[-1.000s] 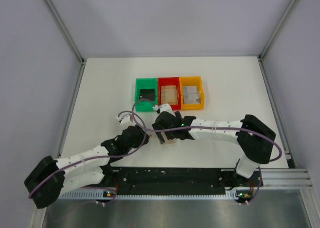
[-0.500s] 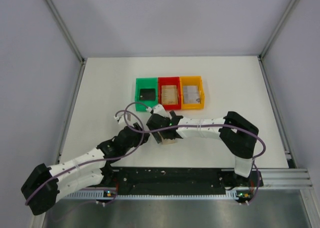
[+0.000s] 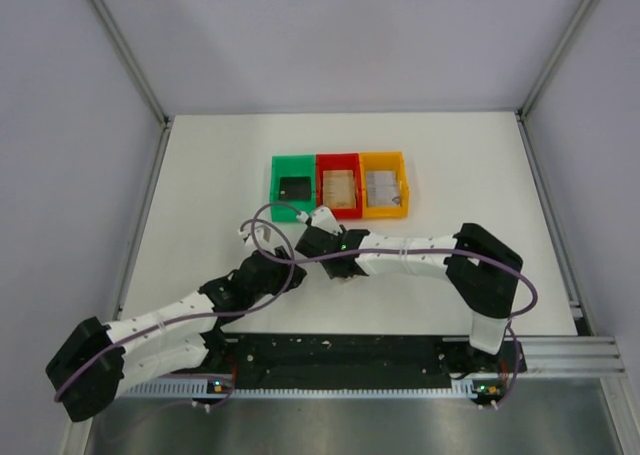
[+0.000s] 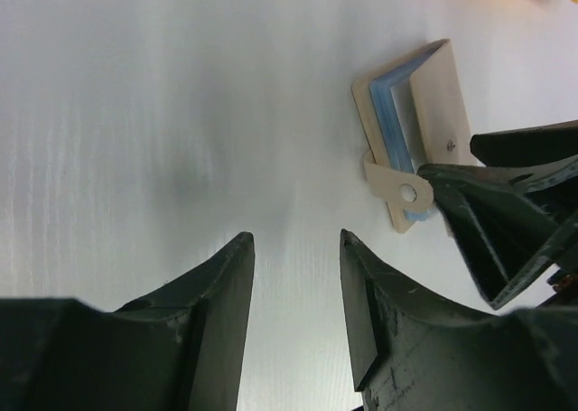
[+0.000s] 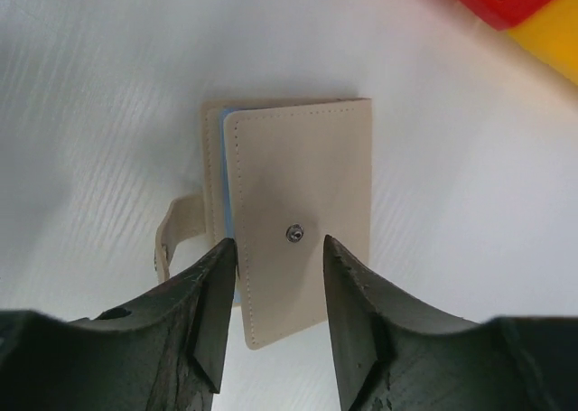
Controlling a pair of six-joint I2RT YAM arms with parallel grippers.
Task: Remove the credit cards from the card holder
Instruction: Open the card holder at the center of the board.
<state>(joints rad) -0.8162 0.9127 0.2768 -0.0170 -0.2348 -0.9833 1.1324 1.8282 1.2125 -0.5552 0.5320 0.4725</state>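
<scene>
Tan folding card holder, blue lining at its edge, lies folded on the white table, on the arms' side of the red plastic bin, snap strap loose. Right gripper has moved over it and narrowed from wide to about half open, straddling the cover's near edge; nothing visibly clamped. Judgement: about to lift the cover; cards not yet out. Left gripper hovers beside, angled down at bare table, half open, empty.

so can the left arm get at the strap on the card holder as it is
Probably yes. The strap sticks out from the card holder on the side facing the left gripper, with only bare table between them; the right gripper is over the cover, not the strap.
</scene>
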